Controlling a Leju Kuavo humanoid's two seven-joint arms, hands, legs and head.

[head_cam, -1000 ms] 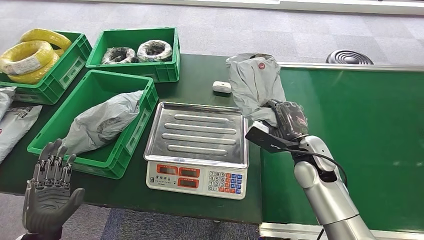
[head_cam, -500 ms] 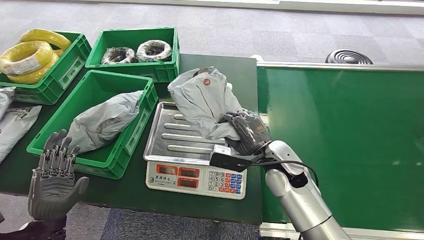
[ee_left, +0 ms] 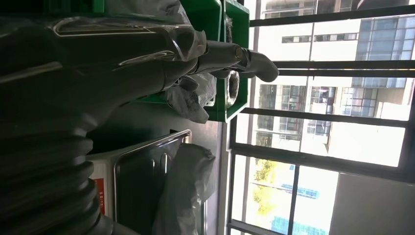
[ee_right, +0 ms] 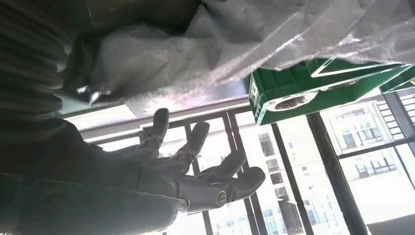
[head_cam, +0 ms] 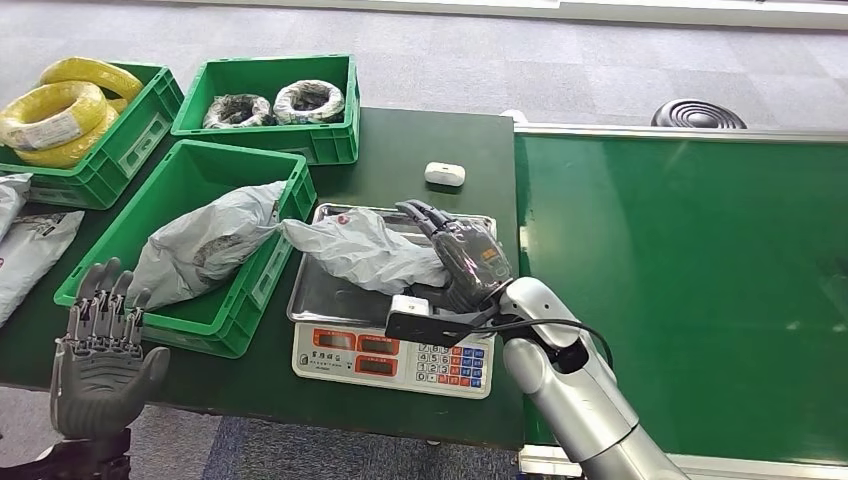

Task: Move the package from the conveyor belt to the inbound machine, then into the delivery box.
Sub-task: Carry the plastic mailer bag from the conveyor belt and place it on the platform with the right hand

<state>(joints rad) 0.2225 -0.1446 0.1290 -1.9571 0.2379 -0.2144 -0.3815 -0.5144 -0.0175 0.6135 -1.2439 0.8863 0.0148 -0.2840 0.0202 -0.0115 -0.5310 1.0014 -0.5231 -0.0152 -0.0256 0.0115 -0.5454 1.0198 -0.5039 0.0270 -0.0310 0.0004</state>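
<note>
Your right hand [head_cam: 462,262] sits over the steel tray of the scale [head_cam: 396,300], the inbound machine, with its fingers [head_cam: 425,215] stretched out past the grey package [head_cam: 362,250]. The package lies crumpled across the tray, one end draped over the tray's left edge toward the green delivery box [head_cam: 190,245]. The hand's palm side touches the package, but the fingers are open and not gripping it. The delivery box stands just left of the scale on the dark green surface [head_cam: 400,145] and already has another grey bag [head_cam: 200,245] in it. The green conveyor belt [head_cam: 690,280] runs to the right of the scale. Your left hand [head_cam: 100,365] hangs low at the front edge of the surface, fingers apart and upright, holding nothing.
</note>
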